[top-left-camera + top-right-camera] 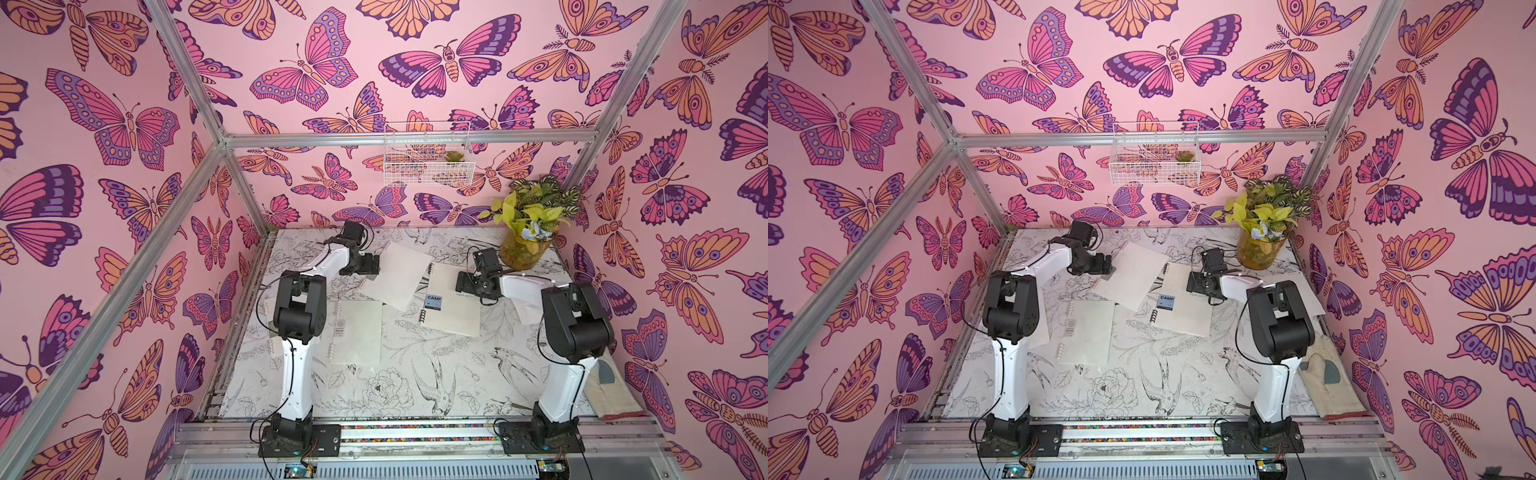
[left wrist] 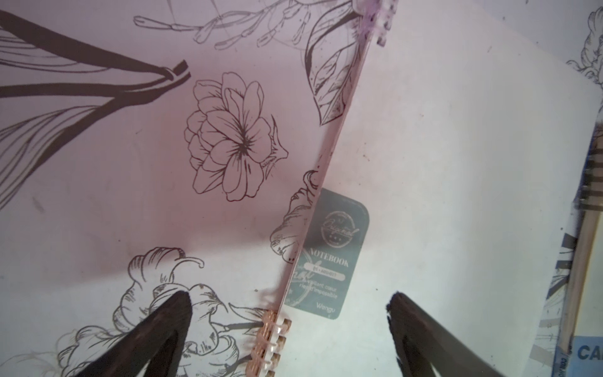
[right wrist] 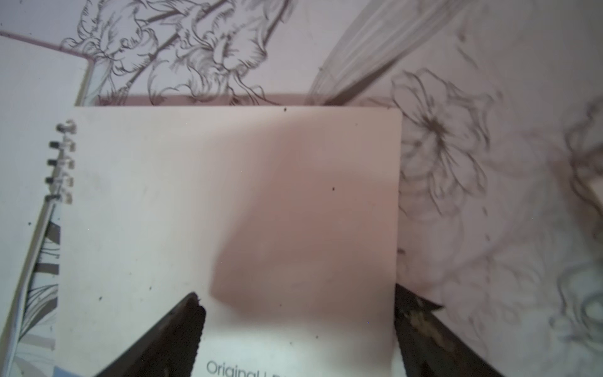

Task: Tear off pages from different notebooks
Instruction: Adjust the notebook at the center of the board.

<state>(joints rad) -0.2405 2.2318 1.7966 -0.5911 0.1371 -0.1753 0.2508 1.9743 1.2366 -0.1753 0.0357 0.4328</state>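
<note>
Cream-white covers give little away. The grey-label notebook point(image 2: 456, 196) runs out of the left wrist view at both ends of its spine, and below "NOTEBOOK" the label's print is too soft to read. The CAMP notebook point(image 3: 228, 196) is likewise cut off in the right wrist view, a line of print broken at the frame edge and a pinkish shadow across its middle. In a top view the left arm hides most of a fourth notebook point(image 1: 271, 345), of which white coils and a strip of cover show, and the right forearm covers part of a loose page point(image 1: 527, 311).

Take the desk point(image 1: 415, 374) as a clock face with 12 at the far wall. The grey-label notebook lies tilted toward 12. The CAMP notebook sits just beside it on the right, with a strip of desk between them. A third notebook point(image 1: 357, 332) lies square toward 9. Open printed desk runs from the centre to 6.

The left arm reaches toward 11. The left gripper point(image 2: 288, 295) points down, released, its fingers spread either side of the grey-label notebook's spine. The right arm bends in from 4. The right gripper point(image 3: 297, 292) is also released, with one finger over the CAMP cover and the other at the edge opposite the coils.
</note>
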